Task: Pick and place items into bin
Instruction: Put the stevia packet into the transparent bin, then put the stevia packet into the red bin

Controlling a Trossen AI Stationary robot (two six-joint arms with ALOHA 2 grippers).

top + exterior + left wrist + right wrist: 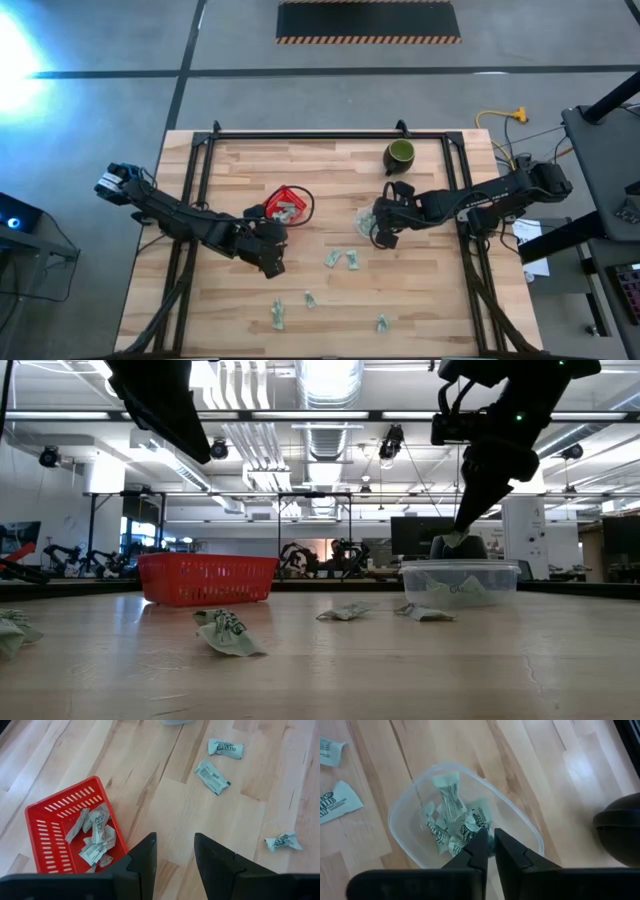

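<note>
The items are small pale green-and-white wrapped pieces. Several lie loose on the table (332,258) (212,776) (228,632). Several more lie in the red basket (288,205) (95,837), and several in the clear tub (452,820) (460,582). My left gripper (175,852) (272,260) is open and empty, raised over bare wood just beside the basket's near corner. My right gripper (491,845) (383,228) hangs over the clear tub, shut on one wrapped piece (457,540). My right gripper pinches a single wrapped piece (457,540) between its two fingertips (481,845), coming from above and pointing down. The piece is lifted clear above the tub's rim. In the wrist view the fingers hide most of it, so which part they have cannot be told.
A dark green cup (400,155) (620,827) stands near the table's far edge, behind the right arm. The black frame rails (330,135) run along the far and side edges. Bare wood (430,290) lies toward the near right between the scattered pieces.
</note>
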